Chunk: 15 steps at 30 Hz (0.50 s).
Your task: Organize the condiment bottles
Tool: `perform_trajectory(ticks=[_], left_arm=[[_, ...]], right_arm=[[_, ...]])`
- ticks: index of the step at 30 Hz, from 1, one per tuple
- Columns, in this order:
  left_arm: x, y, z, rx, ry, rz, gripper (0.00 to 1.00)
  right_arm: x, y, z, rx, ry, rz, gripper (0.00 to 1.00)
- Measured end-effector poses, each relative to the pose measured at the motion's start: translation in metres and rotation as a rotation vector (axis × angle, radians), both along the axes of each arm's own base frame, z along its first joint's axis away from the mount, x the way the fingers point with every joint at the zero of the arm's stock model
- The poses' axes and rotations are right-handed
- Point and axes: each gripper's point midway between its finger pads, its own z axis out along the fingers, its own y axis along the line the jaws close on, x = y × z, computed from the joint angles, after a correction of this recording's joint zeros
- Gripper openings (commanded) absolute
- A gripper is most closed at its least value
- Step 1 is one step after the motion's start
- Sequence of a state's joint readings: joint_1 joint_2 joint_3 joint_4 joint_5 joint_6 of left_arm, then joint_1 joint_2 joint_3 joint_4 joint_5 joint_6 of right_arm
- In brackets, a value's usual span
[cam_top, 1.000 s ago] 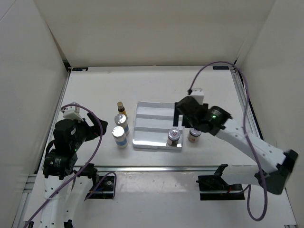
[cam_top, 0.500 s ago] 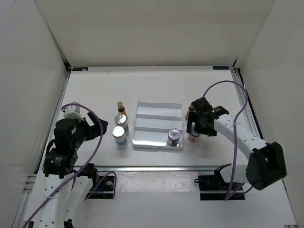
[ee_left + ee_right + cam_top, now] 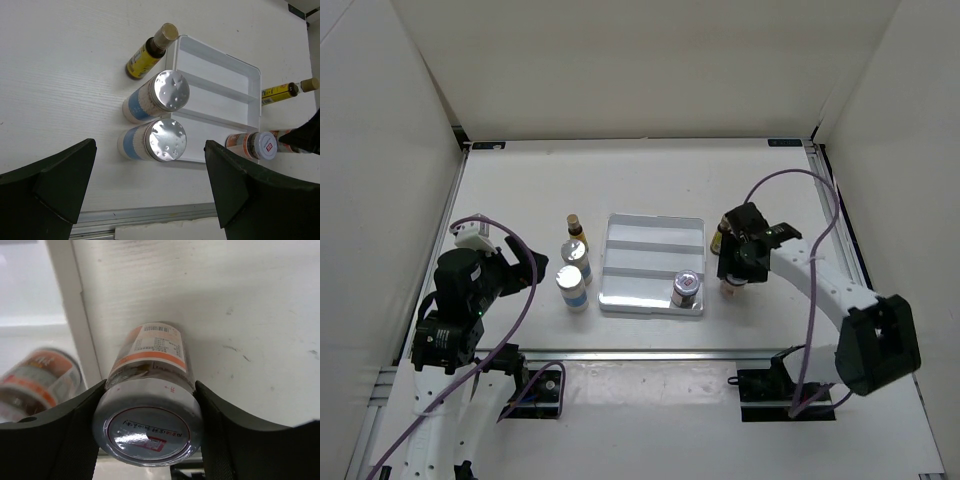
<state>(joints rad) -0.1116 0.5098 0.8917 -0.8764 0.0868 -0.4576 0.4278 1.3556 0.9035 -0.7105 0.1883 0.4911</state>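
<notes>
Being lifted off the tabletop, just beside the tray's 3 o'clock wall: squat jar, red-marked lid up, long axis vertical. Right hand: nearer arm, directly over it, fingers pinching the lid from both sides. Second squat jar: inside the tray's near compartment, at 9 o'clock of the first, the wall between them. Slim yellow bottle: near, at 12 o'clock, likeliest to be knocked on lifting. Left hand: spread, empty, well apart on the tray's 9 o'clock side, facing two white-blue bottles and another slim bottle.
</notes>
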Motion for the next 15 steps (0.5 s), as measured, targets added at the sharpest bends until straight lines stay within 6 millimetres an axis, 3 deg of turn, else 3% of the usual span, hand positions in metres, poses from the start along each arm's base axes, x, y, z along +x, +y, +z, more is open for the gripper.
perform_trajectory(ticks=[4, 8, 10, 12, 15], left_arm=[[0.000, -0.001, 0.000, -0.001, 0.000, -0.003, 1.00], [0.000, -0.001, 0.000, -0.001, 0.001, -0.003, 1.00], [0.000, -0.001, 0.000, -0.001, 0.001, -0.003, 1.00], [0.000, -0.001, 0.000, -0.001, 0.001, -0.003, 1.00], [0.000, -0.001, 0.000, -0.001, 0.001, -0.003, 1.00]], right_arm=[[-0.008, 0.012, 0.055, -0.018, -0.131, 0.074, 0.00], [-0.001, 0.059, 0.138, 0.070, -0.336, 0.201, 0.00], [0.000, 0.082, 0.161, 0.099, -0.386, 0.255, 0.00], [-0.002, 0.106, 0.164, 0.097, -0.390, 0.318, 0.00], [-0.010, 0.141, 0.136, 0.041, -0.321, 0.422, 0.01]])
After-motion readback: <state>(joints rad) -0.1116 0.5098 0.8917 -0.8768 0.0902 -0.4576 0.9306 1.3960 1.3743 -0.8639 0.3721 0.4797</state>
